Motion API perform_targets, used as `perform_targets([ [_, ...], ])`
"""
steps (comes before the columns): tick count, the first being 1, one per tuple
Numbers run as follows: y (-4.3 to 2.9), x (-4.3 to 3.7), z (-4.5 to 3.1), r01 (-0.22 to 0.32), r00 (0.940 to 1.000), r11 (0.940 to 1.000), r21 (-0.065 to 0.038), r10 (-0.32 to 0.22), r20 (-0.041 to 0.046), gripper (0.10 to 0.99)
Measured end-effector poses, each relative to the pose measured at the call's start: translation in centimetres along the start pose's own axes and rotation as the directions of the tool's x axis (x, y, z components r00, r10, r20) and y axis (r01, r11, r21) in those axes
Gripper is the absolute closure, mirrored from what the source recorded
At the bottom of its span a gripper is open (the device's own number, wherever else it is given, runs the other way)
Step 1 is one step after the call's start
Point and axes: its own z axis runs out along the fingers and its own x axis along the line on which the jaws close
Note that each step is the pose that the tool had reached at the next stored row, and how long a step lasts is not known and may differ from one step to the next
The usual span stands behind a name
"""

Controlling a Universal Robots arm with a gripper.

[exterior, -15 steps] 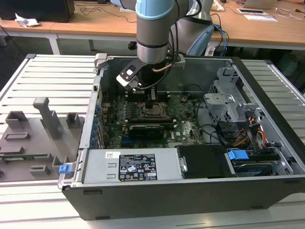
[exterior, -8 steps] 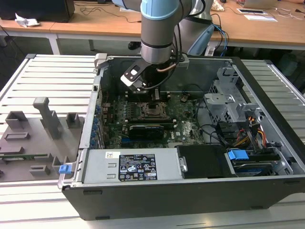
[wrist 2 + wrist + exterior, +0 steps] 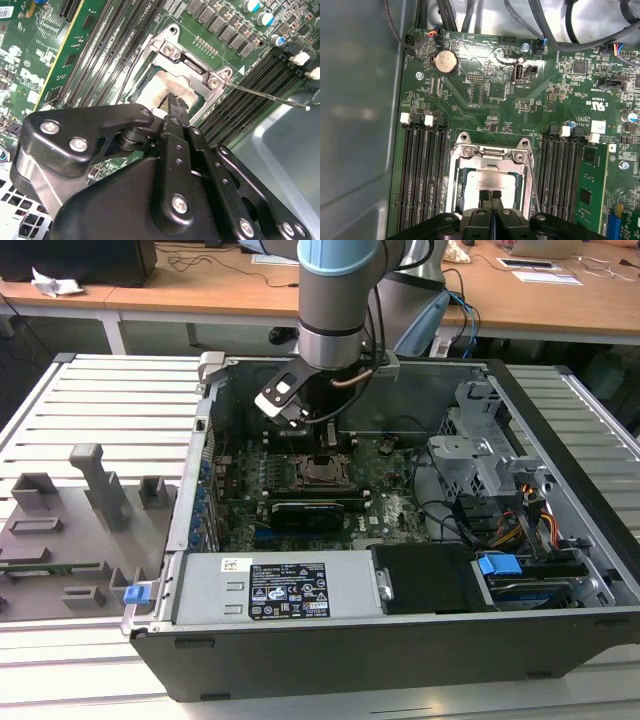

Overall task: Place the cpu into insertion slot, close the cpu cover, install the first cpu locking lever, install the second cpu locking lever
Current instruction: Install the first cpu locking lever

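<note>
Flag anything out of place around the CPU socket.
One thin silvery wire lever sticks out free from the square metal-rimmed socket, unlatched, crossing the long black memory slots. A second lever, on the socket's other side, is unlatched too; nothing else looks askew or damaged.

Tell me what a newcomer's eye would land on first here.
The black gripper, fingers together, hangs right over the silvery cpu, which shows through the window of the metal cpu cover mid-board. In the exterior view, the arm reaches down into an open computer case lying on a slatted table.

Green board (image 3: 485, 125), silvery-grey cpu (image 3: 481, 181)
</note>
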Motion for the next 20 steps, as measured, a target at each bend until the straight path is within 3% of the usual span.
perform_targets([
  [8, 0.02, 0.02, -0.77, 0.000, 1.0000, 1.0000, 0.000, 0.000, 0.0054, 0.980],
  [14, 0.05, 0.17, -1.56, 0.000, 0.9999, 1.0000, 0.001, 0.000, 0.0168, 0.980],
  [18, 0.10, 0.28, -3.59, 0.001, 0.9994, 1.0000, 0.003, -0.001, 0.0350, 0.980],
  [20, 0.12, 0.29, -4.25, 0.001, 0.9992, 1.0000, 0.003, -0.001, 0.0394, 0.980],
])
